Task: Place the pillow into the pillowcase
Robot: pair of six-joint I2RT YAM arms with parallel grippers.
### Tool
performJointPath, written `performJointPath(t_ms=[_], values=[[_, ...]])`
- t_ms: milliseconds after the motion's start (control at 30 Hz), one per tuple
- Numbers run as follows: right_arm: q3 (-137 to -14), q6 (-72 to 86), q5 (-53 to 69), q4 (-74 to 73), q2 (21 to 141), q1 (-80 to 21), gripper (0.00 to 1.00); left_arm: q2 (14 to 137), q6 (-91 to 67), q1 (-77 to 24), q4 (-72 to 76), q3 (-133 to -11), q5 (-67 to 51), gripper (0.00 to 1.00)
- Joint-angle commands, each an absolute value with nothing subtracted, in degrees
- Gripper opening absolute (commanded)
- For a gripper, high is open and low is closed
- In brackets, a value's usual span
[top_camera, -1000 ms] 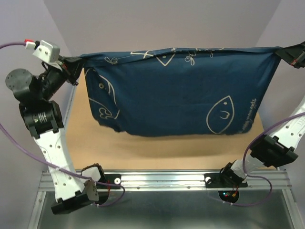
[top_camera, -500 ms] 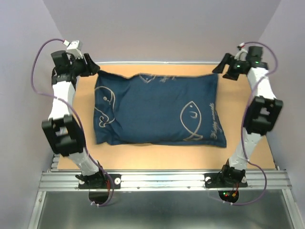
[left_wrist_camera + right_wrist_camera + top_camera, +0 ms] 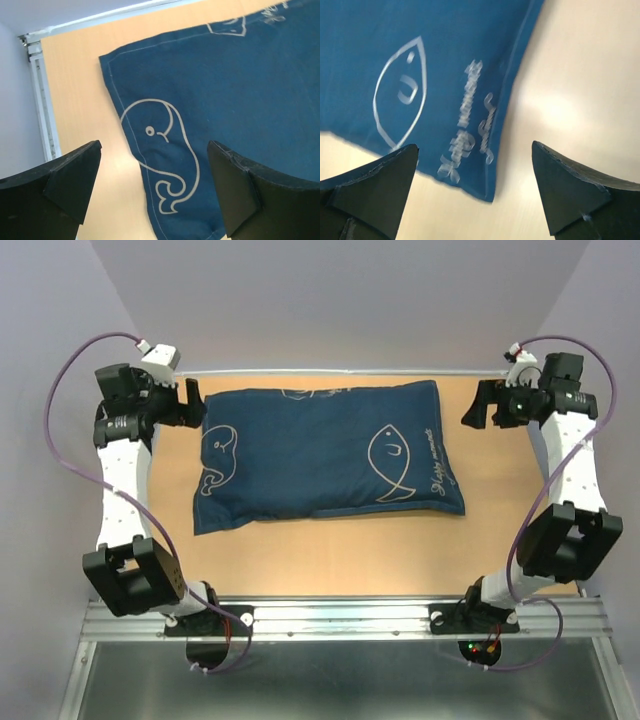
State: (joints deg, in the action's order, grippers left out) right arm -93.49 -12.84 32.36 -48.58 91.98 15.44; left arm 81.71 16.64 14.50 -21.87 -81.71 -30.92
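Note:
The navy pillowcase (image 3: 330, 455) with white fish and whale drawings lies flat and thin on the wooden table (image 3: 300, 560). The pillow is not in view; no white fabric shows at any edge of the case. My left gripper (image 3: 190, 405) hovers open at the case's far left corner, apart from the cloth. In the left wrist view the whale corner of the pillowcase (image 3: 225, 100) lies below the left gripper (image 3: 154, 145). My right gripper (image 3: 478, 405) is open beside the far right corner. The lettered edge of the pillowcase (image 3: 420, 50) lies under the right gripper (image 3: 474, 145), which holds nothing.
Lilac walls (image 3: 60, 360) close in the table on the left, back and right. A metal rail (image 3: 340, 618) with both arm bases runs along the near edge. Bare wood shows in front of the case and at its right side (image 3: 500, 490).
A second ago both grippers held the case stretched up in the air by its top corners. Both have opened, the case has dropped flat onto the table, and the arms have drawn outward.

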Motion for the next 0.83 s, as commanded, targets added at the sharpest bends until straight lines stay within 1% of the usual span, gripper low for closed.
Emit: performJointPath(t_ms=[0, 100, 167, 267, 367, 500, 800], values=[[-82.8, -20.6, 36.5, -54.8, 89.3, 14.2, 1.00, 78.8, 25.0, 10.1, -27.3, -71.3, -32.5, 0.99], [-76.7, -21.4, 35.9, -54.8, 87.1, 13.2, 1.00, 75.2, 25.1, 4.9, -25.3, -63.1, -29.5, 0.99], [-74.7, -21.6, 34.6, -54.7, 85.8, 13.3, 1.00, 72.8, 23.7, 2.9, -24.0, -58.9, -30.1, 0.99], [-69.8, -20.8, 32.9, -54.1, 84.1, 13.3, 1.00, 71.5, 21.7, 0.1, -23.1, -56.5, -30.1, 0.99], [-64.8, -20.5, 29.7, -52.5, 81.6, 13.2, 1.00, 70.6, 19.1, -1.6, -20.4, -51.9, -24.3, 0.99], [-59.8, -20.4, 27.8, -50.1, 78.6, 13.2, 1.00, 68.7, 18.2, -1.7, -18.3, -50.5, -21.1, 0.99], [-59.7, -20.2, 27.4, -49.5, 76.8, 13.1, 1.00, 66.0, 17.6, -1.8, -16.1, -51.0, -16.4, 0.99]])
